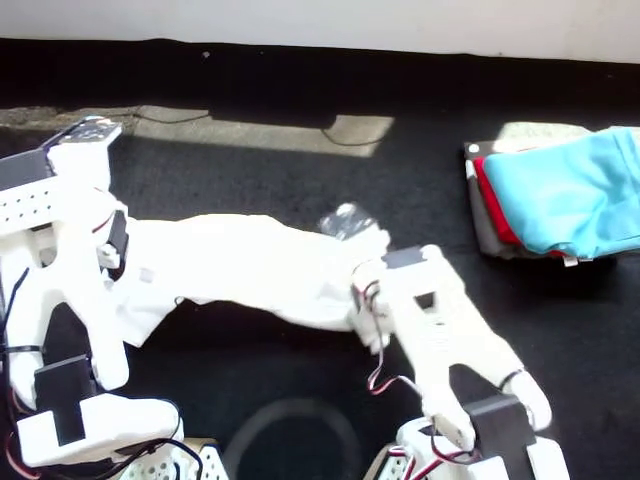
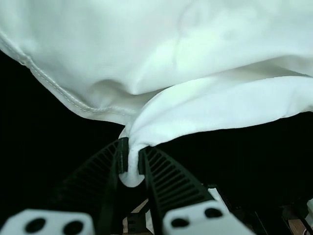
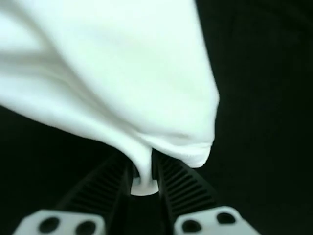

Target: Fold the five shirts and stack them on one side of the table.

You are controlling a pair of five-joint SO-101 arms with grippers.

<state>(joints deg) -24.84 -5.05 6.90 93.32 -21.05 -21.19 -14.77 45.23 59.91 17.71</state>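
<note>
A white shirt (image 1: 250, 265) hangs stretched between the two arms over the black table (image 1: 300, 170). At its left end my left gripper (image 1: 115, 255) is shut on a fold of the cloth; the left wrist view has the white shirt (image 2: 195, 73) pinched in my left gripper (image 2: 131, 164). My right gripper (image 1: 362, 262) is shut on the shirt's right end, and the right wrist view has the white shirt (image 3: 107, 73) bunched in my right gripper (image 3: 143, 178). A stack of folded shirts (image 1: 560, 195), light blue on top of red and grey, lies at the right side.
The table is covered in black cloth, with a sunlit strip (image 1: 270, 132) along the back. A white wall (image 1: 320, 20) runs behind. Cables (image 1: 385, 380) hang near the right arm's base. Open tabletop lies between the white shirt and the stack.
</note>
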